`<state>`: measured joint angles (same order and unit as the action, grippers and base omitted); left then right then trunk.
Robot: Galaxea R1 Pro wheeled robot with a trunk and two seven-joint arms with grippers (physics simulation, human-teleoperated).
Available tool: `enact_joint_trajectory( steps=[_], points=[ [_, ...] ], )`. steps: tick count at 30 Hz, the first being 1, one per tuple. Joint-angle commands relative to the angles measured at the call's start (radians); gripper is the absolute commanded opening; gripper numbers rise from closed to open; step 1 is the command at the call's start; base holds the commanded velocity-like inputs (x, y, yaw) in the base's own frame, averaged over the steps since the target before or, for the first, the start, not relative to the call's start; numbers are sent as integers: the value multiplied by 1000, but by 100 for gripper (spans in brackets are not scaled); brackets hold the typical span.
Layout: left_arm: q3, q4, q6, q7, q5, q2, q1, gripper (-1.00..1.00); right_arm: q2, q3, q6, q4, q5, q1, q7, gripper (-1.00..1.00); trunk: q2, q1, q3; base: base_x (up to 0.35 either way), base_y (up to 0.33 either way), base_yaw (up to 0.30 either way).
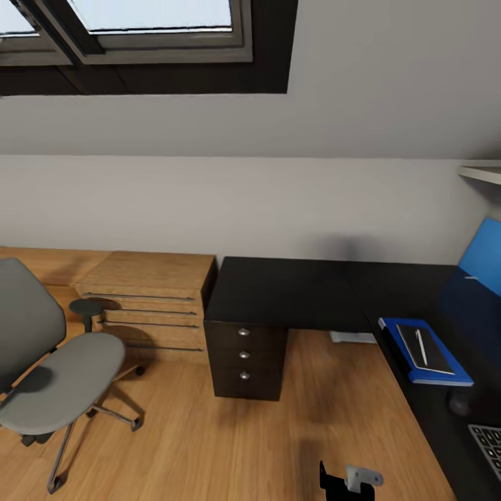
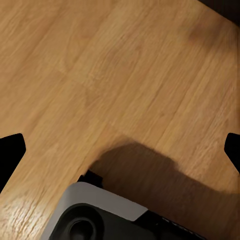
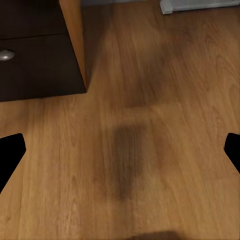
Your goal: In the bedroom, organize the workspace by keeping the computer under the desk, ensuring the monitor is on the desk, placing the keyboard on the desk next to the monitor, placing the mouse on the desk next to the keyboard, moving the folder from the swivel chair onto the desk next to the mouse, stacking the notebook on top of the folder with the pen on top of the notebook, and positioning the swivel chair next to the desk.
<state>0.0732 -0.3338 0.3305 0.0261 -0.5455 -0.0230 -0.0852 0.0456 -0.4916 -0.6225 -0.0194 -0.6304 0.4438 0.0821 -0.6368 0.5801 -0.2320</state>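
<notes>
The grey swivel chair (image 1: 59,369) stands on the wood floor at the left, apart from the black desk (image 1: 327,289). On the desk's right wing lies the blue folder (image 1: 440,378), with the black notebook (image 1: 437,358) on it and the pen (image 1: 421,346) on the notebook. Nearer me sit the dark mouse (image 1: 459,402) and a corner of the keyboard (image 1: 489,445). A blue panel (image 1: 483,261), cut off at the right edge, looks like the monitor. My left gripper (image 2: 120,150) and right gripper (image 3: 120,150) both hang open and empty over bare floor.
Low oak drawers (image 1: 149,303) sit against the wall beside a black drawer unit (image 1: 245,355) under the desk's end. The white computer shows below the desk. Open floor (image 1: 292,431) lies between chair and desk. My base (image 2: 95,215) shows below the left gripper.
</notes>
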Motion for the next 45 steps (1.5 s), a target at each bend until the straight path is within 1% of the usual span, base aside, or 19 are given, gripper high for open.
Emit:
enact_joint_trajectory(
  steps=[1,7,17,45],
  points=[
    [7,3,9,-4,-8,-2,-1,100,1,-8,-2,-2,1,1,8,100,-1,0,0,0,0,124],
    [6,12,23,-23,-6,-2,-1,100,1,-7,-2,-2,1,1,8,100,-1,0,9,0,0,128],
    [8,15,28,-29,-7,0,-1,100,0,-7,-2,-2,0,1,8,100,-1,0,21,0,0,186],
    [8,16,28,-29,-8,-1,-1,100,-1,-7,1,-2,1,1,10,100,-1,0,22,0,0,281]
  ],
)
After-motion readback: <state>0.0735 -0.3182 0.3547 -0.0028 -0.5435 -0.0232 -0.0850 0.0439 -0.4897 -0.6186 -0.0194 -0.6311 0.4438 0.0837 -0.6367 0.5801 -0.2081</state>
